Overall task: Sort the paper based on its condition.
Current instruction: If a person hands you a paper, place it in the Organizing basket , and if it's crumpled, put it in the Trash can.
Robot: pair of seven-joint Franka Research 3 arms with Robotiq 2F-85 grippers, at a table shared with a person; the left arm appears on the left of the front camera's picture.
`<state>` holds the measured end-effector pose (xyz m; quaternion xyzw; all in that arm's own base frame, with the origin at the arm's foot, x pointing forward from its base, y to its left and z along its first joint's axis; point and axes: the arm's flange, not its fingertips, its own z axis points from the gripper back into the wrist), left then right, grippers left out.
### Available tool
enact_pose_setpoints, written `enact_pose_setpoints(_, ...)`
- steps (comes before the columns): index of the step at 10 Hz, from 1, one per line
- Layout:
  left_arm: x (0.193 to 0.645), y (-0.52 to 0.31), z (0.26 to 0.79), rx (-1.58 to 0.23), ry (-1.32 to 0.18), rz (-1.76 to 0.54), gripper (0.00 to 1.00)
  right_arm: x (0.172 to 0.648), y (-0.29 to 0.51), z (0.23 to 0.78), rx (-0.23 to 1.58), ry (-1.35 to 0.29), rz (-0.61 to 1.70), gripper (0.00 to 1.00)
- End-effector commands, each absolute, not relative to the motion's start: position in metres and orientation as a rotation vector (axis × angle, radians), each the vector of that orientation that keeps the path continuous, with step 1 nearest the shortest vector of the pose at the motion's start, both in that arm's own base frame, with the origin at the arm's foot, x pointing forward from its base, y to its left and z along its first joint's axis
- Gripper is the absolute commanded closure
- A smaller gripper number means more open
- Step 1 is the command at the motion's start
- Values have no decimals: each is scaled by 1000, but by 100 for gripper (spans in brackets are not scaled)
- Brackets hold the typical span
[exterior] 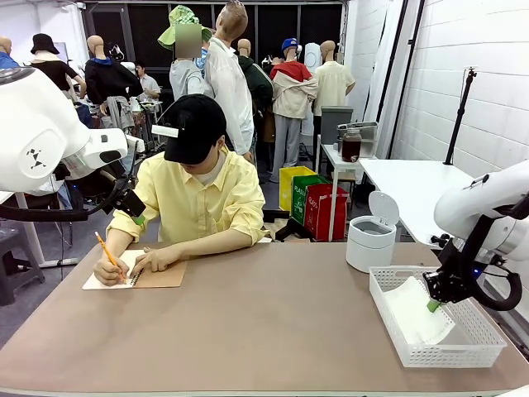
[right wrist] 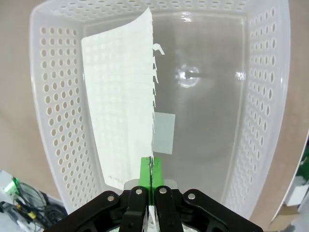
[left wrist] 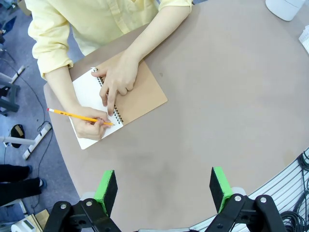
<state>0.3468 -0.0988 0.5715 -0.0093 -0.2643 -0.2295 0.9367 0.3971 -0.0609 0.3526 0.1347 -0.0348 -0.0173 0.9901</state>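
My right gripper (right wrist: pixel 150 166) is pinched tight on the torn edge of a paper sheet (right wrist: pixel 120 96), which stands curved inside the white basket (right wrist: pixel 48 106) at near right. My left gripper (left wrist: pixel 163 187) has its jaws wide apart and holds nothing, above the table (left wrist: pixel 217 96) near the notebook (left wrist: pixel 142 94) on the left.

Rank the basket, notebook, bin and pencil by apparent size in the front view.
1. basket, though it sits nearest the camera
2. notebook and bin: too alike to rank
3. pencil
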Motion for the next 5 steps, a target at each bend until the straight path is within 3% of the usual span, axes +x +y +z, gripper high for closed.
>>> enact_pose_setpoints(1,347,-97,572,-15,-541,-470,0,392,-57,346,259,-69,-99,100)
enact_pose_setpoints(5,347,-97,572,-15,-541,-470,0,392,-53,349,204,-9,-168,22)
